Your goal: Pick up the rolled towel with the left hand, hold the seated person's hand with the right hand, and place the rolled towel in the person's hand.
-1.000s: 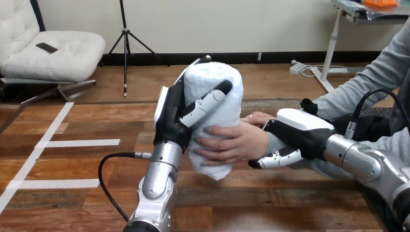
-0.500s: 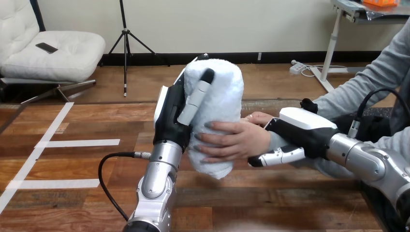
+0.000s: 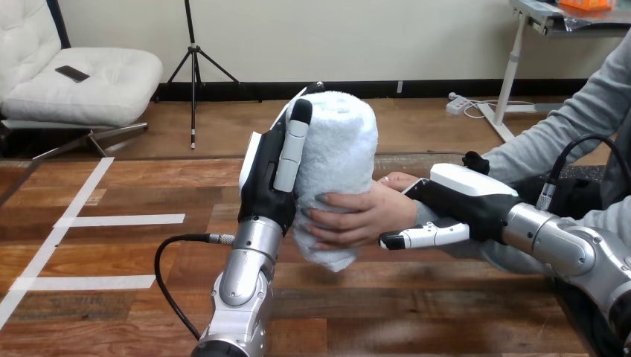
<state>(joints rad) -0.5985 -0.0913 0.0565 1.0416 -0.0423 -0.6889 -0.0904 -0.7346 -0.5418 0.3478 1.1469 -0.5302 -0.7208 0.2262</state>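
Brown wooden table (image 3: 446, 312) lies under everything; a fluffy white rolled towel (image 3: 338, 149) stands upright above it. Just left of the towel is the robot's left hand (image 3: 266, 178); its fingers (image 3: 292, 145) are straight and lie flat against the towel's side, not wrapped round it. From the right of the towel comes the person's hand (image 3: 364, 216); its fingers are curled round the towel's lower part. Further right of the towel, the robot's right hand (image 3: 465, 201) touches the person's wrist; its fingers (image 3: 420, 238) stretch out straight under that wrist, not curled round it.
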